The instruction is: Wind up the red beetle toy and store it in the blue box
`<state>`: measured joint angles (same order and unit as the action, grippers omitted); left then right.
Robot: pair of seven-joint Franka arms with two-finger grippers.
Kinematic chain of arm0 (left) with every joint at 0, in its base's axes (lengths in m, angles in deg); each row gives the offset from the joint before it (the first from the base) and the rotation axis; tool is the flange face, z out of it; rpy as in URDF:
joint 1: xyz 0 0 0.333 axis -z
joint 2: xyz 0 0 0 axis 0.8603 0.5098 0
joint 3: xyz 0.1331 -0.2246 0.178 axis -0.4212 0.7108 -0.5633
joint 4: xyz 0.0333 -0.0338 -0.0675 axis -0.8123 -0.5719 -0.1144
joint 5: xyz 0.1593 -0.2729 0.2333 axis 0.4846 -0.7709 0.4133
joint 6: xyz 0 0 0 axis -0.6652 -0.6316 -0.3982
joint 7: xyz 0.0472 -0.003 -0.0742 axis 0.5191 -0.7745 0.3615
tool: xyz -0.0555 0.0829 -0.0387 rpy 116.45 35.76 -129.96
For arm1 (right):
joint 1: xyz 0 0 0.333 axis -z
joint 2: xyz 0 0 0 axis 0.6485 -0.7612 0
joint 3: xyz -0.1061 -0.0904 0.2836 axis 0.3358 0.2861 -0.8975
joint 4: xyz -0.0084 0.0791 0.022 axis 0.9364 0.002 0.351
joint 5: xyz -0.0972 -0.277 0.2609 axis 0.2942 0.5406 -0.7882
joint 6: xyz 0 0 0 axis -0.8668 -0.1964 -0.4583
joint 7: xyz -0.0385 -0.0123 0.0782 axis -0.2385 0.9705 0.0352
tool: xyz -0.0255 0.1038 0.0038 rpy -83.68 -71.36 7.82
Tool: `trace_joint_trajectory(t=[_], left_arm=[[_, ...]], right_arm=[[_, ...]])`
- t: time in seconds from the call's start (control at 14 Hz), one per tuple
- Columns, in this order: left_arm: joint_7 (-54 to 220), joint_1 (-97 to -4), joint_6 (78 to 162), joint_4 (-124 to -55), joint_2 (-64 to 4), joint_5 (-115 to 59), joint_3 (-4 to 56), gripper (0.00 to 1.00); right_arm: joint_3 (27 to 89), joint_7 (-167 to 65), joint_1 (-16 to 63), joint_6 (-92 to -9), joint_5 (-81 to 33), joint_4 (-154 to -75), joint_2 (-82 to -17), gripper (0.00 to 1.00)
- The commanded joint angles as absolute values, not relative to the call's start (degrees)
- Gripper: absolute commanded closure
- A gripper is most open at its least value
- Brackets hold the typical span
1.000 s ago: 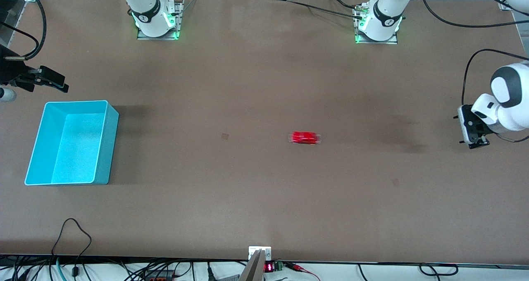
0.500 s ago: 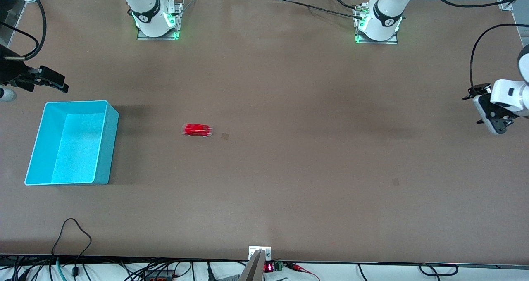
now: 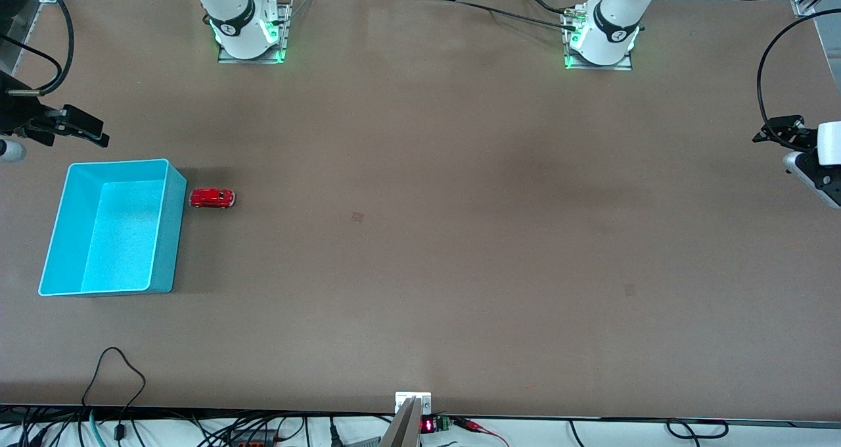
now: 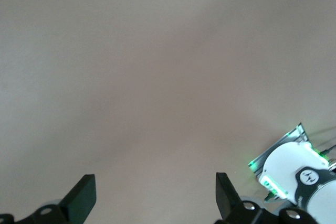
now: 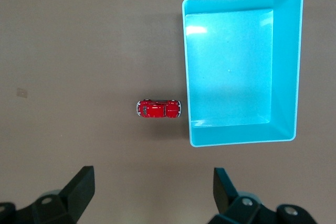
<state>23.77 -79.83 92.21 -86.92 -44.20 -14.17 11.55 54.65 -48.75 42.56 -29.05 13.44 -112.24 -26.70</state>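
The red beetle toy (image 3: 212, 198) stands on the table, up against the outside of the blue box (image 3: 172, 236), on the side toward the left arm's end. The box is open on top and empty. In the right wrist view the toy (image 5: 158, 108) sits beside the box (image 5: 286, 66), well ahead of my open, empty right gripper (image 5: 152, 195). That gripper (image 3: 82, 126) hangs high at the right arm's end of the table. My left gripper (image 3: 821, 181) is at the left arm's end, open and empty (image 4: 155, 198) over bare table.
The left arm's base (image 4: 294, 171) shows in the left wrist view. Cables (image 3: 118, 368) lie along the table edge nearest the front camera. Both arm bases (image 3: 246, 33) stand along the edge farthest from it.
The toy rolled across the table from the middle toward the right arm's end and stopped at the box. The left gripper drew back toward its end of the table.
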Motion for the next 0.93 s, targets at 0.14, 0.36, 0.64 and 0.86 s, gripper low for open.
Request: trace_joint_trajectory(t=[0.14,0.36,0.64,0.86], left_arm=[[35.93,-79.74,88.75,-79.88,-43.68,-13.70,14.89,0.00],[42.96,-79.74,87.34,-76.63,-43.68,-13.79,19.11,0.00],[54.11,-79.65,83.66,-72.94,-43.68,-13.26,26.92,0.00],[64.76,-79.65,81.72,-71.44,-43.68,-13.26,32.98,0.00]], right_arm=[[54.04,-48.20,42.45,-29.21,13.01,-112.25,-26.61,0.00],[54.04,-48.37,42.71,-29.12,13.02,-112.43,-26.87,0.00],[53.77,-48.99,41.31,-30.27,13.10,-112.25,-28.98,0.00],[53.86,-49.08,41.40,-31.41,9.52,-112.08,-32.40,0.00]])
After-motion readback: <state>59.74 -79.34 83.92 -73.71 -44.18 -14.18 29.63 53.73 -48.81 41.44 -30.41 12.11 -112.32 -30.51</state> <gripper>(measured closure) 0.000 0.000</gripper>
